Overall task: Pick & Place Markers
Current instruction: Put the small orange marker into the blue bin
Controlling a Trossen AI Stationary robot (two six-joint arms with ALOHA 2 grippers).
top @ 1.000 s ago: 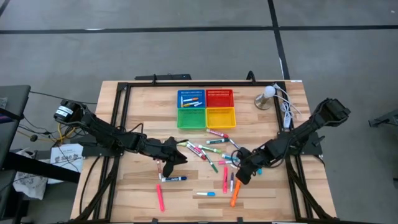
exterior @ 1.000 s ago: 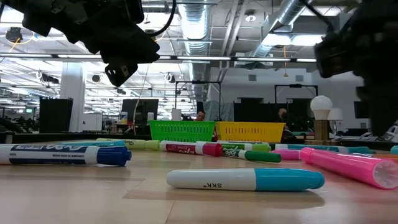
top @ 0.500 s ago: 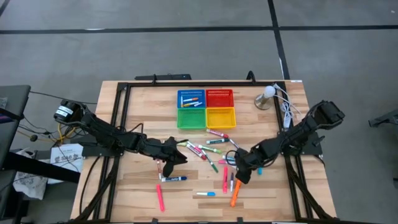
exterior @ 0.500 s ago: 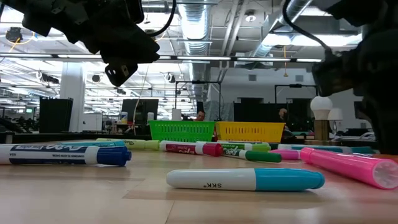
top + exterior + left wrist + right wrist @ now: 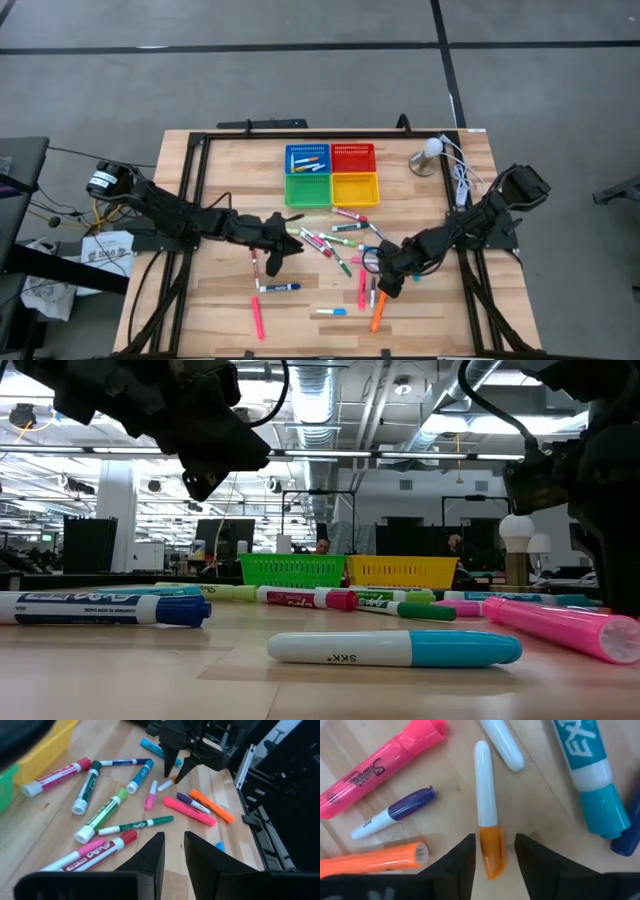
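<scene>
Several markers (image 5: 338,240) lie scattered on the wooden table, between the baskets and the near edge. My right gripper (image 5: 383,282) is low over the right part of the scatter. In the right wrist view it (image 5: 492,851) is open, and its fingers stand on either side of the orange cap (image 5: 491,852) of a white-barrelled marker (image 5: 483,785) without clearly touching it. My left gripper (image 5: 284,248) hovers above the table left of the scatter. It (image 5: 173,847) is open by a narrow gap with nothing between the fingers.
Four square mesh baskets stand at the far middle: blue (image 5: 307,158) with several markers inside, red (image 5: 353,157), green (image 5: 307,189) and yellow (image 5: 355,188). A white bulb on a stand (image 5: 430,150) with a cable sits at the far right. Pink (image 5: 380,767), purple-capped (image 5: 395,812) and orange (image 5: 370,860) markers lie close to the right gripper.
My left gripper has shifted a little toward the table's right, nearer the scatter of markers. My right arm has sunk lower toward the table, with the gripper staying over the same markers. No marker has moved.
</scene>
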